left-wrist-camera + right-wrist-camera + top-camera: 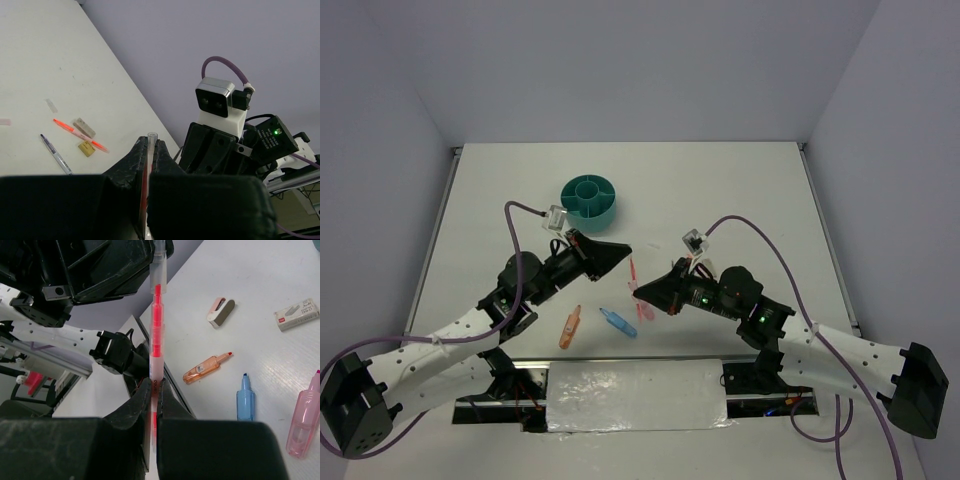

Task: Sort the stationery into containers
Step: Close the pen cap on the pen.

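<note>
Cup (590, 197) shows nothing inside — sorting barely begun. Left pincer (624, 250) and right pincer (639, 290) both clamp one pink pen (633, 270) near it — blue marker (617, 322) lies loose.

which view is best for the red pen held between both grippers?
Right wrist: the pen runs up mid-frame, with its clear barrel and red core sharp. Left wrist shows only a thin edge-on sliver; top external shows only a tiny pink streak.

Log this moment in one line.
left gripper: shut on pen | right gripper: shut on same pen | orange marker, blue marker: lying on table | cup: apart from both grippers
</note>
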You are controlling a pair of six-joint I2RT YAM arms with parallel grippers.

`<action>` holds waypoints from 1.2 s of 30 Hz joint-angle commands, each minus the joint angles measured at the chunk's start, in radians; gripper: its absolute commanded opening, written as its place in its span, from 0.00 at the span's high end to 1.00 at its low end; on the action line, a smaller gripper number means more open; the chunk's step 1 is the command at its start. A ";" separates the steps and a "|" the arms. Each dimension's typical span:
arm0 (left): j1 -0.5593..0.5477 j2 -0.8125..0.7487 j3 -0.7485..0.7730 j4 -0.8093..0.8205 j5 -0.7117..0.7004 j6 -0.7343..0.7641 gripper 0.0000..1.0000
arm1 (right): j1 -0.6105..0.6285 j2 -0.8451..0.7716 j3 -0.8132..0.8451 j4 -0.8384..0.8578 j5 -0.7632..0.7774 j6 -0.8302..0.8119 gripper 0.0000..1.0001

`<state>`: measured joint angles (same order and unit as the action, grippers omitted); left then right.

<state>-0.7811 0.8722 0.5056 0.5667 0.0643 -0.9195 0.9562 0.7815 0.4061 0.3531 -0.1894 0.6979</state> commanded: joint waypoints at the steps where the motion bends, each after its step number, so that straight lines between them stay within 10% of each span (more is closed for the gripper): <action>1: 0.003 -0.021 -0.001 0.056 -0.001 -0.001 1.00 | 0.007 0.002 0.054 0.029 0.042 -0.017 1.00; 30: 0.003 -0.036 -0.015 0.006 0.063 -0.029 1.00 | -0.013 0.117 0.355 -0.030 0.075 -0.253 1.00; 36: 0.005 -0.058 0.115 -0.192 0.016 0.093 0.69 | 0.012 0.156 0.321 -0.017 0.015 -0.264 1.00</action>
<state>-0.7612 0.8219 0.5636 0.5270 0.0372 -0.9123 0.9600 0.9363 0.6804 0.1978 -0.1570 0.4774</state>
